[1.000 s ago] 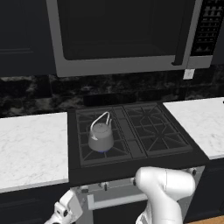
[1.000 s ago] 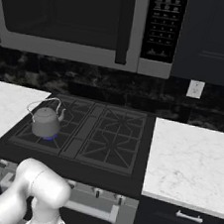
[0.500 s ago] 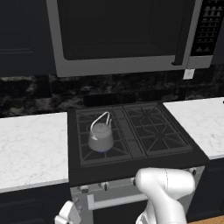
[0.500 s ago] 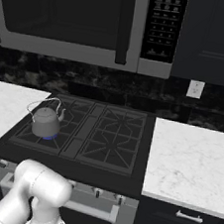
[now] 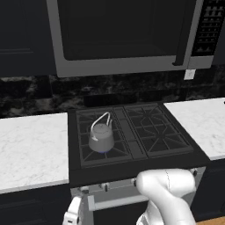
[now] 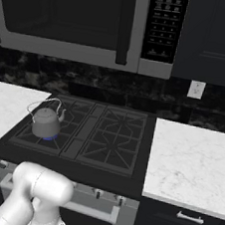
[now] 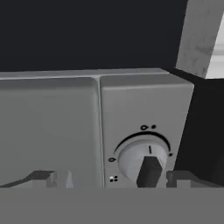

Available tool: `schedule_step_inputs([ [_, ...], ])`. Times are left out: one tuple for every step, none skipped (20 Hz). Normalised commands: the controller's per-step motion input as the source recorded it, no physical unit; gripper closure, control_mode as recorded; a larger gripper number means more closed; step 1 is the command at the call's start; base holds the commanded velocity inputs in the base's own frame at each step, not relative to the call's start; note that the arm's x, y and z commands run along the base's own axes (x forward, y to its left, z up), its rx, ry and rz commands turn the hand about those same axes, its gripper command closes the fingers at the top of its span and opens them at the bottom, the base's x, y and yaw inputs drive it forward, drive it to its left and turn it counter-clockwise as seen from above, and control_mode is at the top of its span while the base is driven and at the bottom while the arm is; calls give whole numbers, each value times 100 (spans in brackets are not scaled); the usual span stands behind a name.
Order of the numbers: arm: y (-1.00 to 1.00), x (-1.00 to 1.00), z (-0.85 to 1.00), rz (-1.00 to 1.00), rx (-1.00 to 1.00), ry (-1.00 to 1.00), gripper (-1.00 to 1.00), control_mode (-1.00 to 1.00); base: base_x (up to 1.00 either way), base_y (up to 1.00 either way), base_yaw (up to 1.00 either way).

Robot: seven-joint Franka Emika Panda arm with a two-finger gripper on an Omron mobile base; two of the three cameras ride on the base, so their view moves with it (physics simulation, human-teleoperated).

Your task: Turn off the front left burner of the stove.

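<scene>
Stove (image 5: 132, 169): black four-burner cooktop, centre of the left base view, set between two white marble surfaces (image 5: 30, 145); silver front with small knobs and a bar handle along its lower edge.
Front left burner (image 5: 105, 151): lower left grate section; a bluish glow shows under the grey kettle (image 5: 101, 137), so it looks lit. In the right base view the same glow sits at the kettle's base (image 6: 50, 137).
Knob (image 7: 146, 162): lower right of the hand view, round, pale grey, with a dark raised bar across its face and a printed arc with dots around it. Which burner it serves cannot be read from here; by its place at the panel's left end it is probably the one wanted.
Tool (image 5: 72, 215): low at the bottom left of the left base view, in front of the stove's silver panel. Finger tips (image 7: 41, 177) rise at the bottom of the hand view, spread wide, holding nothing.
Handling, as a judgement: the knob is rigid and smooth; pinch across the raised bar, squarely, then twist. Its smooth round rim would likely slip.
Kettle: leave untouched.
</scene>
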Motion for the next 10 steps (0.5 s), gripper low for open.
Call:
schedule_step_inputs([
  [-12,0,27,6,7,0,-100,-100,0,0,0],
  [-9,0,25,4,6,0,-100,-100,0,0,0],
  [-9,0,22,1,3,0,-100,-100,0,0,0],
  [-6,0,21,0,3,0,-100,-100,0,0,0],
  [0,0,16,0,6,0,-100,-100,0,0,0],
  [0,5,1,2,4,1,-100,-100,0,0,0],
  [0,7,0,5,0,5,-100,-100,0,0,0],
  [7,0,0,4,-1,0,-100,-100,0,0,0],
  [2,0,0,2,-3,0,-100,-100,0,0,0],
  [0,9,0,0,-2,0,-100,-100,0,0,0],
])
